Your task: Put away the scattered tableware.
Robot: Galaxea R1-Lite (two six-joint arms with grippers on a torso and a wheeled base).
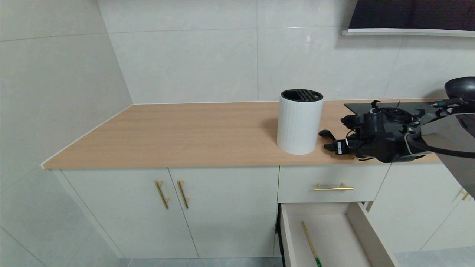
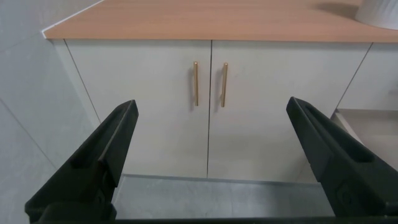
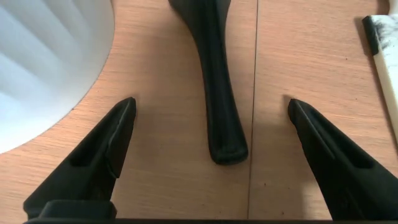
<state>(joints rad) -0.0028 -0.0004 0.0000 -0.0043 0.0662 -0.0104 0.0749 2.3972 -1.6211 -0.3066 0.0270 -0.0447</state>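
The right hand sits low over the wooden counter with its fingers spread wide and nothing grasped. A black spoon lies flat on the counter between the two fingers. Its handle end points back toward the hand, with bare wood showing on either side of it. Just beyond one finger stands the white ribbed utensil holder, upright, with a black slotted top. Beyond the other finger lies a white utensil with a dark end, only partly seen. Behind the hand are the black hob and a dark wok.

Below the hand, under the counter's edge, a drawer stands pulled out. A thin golden chopstick with a green end lies on its floor.

The left hand is also released, its fingers wide apart. It is held higher than the counter and faces two cabinet doors with gold handles.
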